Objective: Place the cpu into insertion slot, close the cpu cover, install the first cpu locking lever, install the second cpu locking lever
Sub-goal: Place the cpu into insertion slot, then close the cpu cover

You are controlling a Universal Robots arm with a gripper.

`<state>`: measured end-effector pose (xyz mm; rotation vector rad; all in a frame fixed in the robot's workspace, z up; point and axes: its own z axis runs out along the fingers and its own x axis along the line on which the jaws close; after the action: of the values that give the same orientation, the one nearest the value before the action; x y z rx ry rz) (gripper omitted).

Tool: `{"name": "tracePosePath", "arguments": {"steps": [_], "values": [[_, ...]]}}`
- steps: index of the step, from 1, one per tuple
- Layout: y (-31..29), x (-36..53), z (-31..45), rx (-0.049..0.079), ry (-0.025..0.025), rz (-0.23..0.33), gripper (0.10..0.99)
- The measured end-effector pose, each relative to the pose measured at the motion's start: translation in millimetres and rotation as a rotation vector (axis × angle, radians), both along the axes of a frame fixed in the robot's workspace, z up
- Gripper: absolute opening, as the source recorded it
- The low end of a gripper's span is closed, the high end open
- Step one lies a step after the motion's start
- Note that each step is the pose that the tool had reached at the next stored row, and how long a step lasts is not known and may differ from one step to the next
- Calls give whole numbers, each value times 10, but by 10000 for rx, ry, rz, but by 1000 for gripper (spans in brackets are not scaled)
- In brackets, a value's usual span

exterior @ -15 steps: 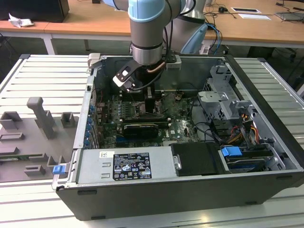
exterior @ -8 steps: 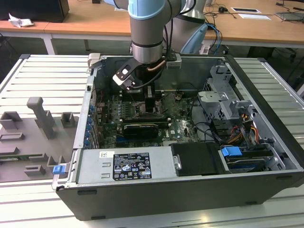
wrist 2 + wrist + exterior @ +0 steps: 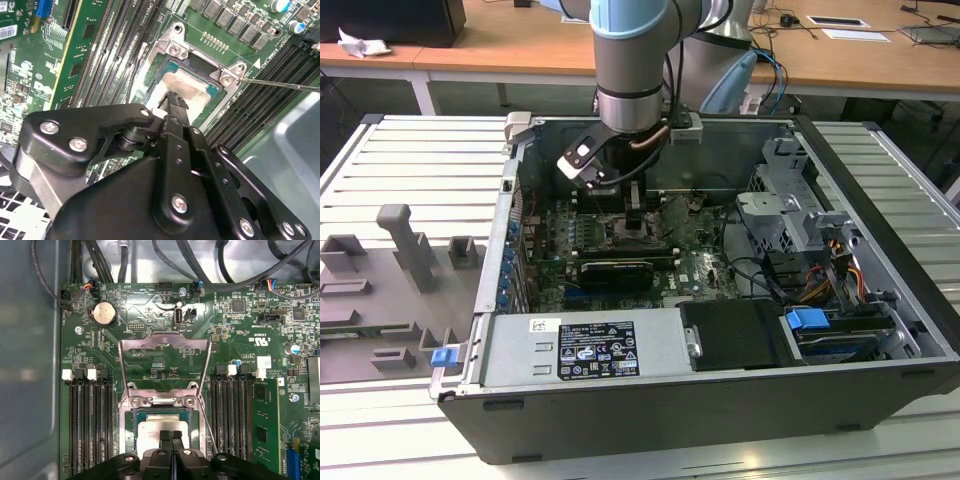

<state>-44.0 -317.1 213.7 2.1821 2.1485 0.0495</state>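
The small, flat, square silver-grey cpu (image 3: pixel 149 429) lies seated in the square dark insertion slot (image 3: pixel 161 401) with its silvery metal rim, set in the green circuit board (image 3: pixel 150 315). The black gripper (image 3: pixel 171 436) has its 2 fingers clenched together with nothing between them, tips just over the cpu's top. The thin silvery window-frame cpu cover (image 3: pixel 165 341) stands swung open, clear of the slot. In the exterior view the grey arm (image 3: pixel 630 70) reaches down into the open dark computer case (image 3: pixel 720 420).
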Motion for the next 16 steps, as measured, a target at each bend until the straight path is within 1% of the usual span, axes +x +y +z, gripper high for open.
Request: {"name": "tracePosePath", "arguments": {"steps": [1, 3, 4, 5, 7, 8, 12, 13, 14, 16], "values": [[0, 0, 18, -13, -1, 1, 106], [0, 0, 89, -16, -1, 0, 106], [1, 1, 102, -20, 0, -1, 106], [0, 35, 103, -21, 56, 1, 106], [0, 36, 113, -23, 68, -2, 106], [0, 36, 136, -21, 68, -1, 106], [0, 36, 263, -21, 68, -1, 106], [0, 37, 322, -20, 68, 0, 106], [0, 36, 366, -21, 68, 0, 106], [0, 36, 418, -21, 68, 0, 106]]}}
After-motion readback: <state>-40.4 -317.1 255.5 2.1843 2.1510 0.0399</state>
